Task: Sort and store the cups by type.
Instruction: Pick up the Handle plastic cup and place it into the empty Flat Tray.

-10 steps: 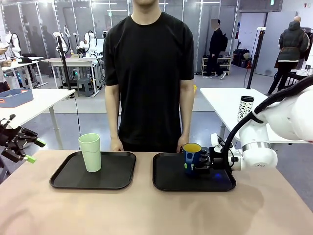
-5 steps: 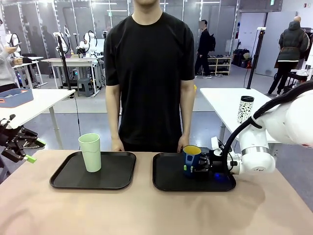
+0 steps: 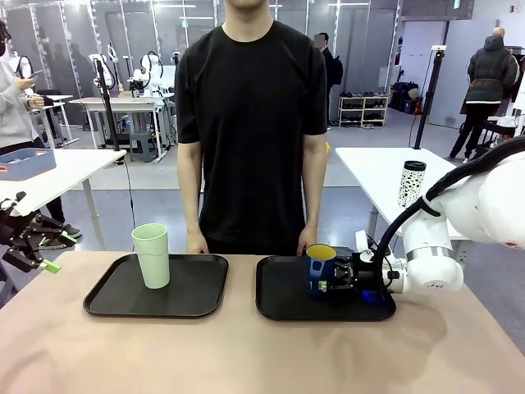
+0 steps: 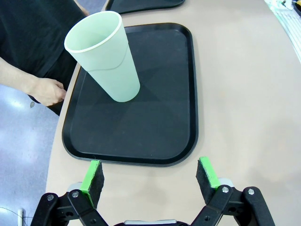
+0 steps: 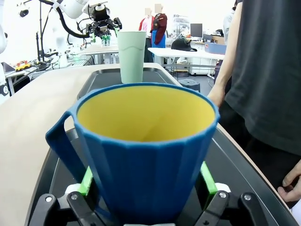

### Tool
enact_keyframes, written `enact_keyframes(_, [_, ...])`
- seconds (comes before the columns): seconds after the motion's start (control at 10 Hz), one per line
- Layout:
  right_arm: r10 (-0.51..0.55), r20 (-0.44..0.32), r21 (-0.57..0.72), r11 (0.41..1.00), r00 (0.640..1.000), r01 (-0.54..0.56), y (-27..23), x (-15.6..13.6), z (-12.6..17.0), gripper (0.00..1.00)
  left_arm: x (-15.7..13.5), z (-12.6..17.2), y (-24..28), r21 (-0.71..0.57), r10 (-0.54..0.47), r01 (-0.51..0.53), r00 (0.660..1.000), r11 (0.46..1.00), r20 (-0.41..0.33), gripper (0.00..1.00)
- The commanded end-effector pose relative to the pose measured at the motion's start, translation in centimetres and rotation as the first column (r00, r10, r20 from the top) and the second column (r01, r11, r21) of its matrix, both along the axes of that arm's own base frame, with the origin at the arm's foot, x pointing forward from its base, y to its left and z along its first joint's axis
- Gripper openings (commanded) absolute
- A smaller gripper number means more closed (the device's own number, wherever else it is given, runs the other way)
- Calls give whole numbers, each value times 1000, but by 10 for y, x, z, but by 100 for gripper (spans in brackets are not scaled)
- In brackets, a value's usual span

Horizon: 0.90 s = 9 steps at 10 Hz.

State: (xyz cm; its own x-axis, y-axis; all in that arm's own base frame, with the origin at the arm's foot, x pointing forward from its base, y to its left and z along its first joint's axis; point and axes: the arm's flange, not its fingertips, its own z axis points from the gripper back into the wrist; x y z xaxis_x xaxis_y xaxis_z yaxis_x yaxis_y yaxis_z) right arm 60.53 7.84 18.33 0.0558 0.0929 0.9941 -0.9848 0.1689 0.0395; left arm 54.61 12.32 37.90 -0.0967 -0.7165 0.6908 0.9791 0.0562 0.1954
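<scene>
So my right pincer (image 3: 326,283) sits low over the right black tray (image 3: 283,308), fingers spread on either side of the dark blue cup (image 3: 321,267). In my right wrist view the green pads (image 5: 207,178) flank the cup's walls; I can't tell whether they touch it. The cup stands upright on the tray, yellow inside, handle off to one side. My left pincer (image 4: 150,175) hangs wide open near the surface's (image 3: 246,353) left edge, beside the left black tray (image 4: 181,99), where the pale green tumbler (image 4: 106,54) stands upright. The person's hand (image 4: 47,91) rests by that tray's far rim.
</scene>
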Motion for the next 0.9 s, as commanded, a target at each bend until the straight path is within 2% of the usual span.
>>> enact_keyframes(0.0, [-18, 7, 5, 1000, 1000, 18, -5, 0, 2, 100, 1, 2, 0, -26, -7, 7, 1000, 1000, 12, 100])
enact_keyframes(0.3, [-29, -25, -16, 999, 999, 29, -18, -4, 8, 100, 1, 2, 0, -26, -7, 7, 1000, 1000, 12, 100])
enact_keyframes(0.8, [-64, -13, -36, 997, 998, 64, -76, -19, 24, 100, 1, 2, 0, -26, -7, 7, 1000, 1000, 12, 100])
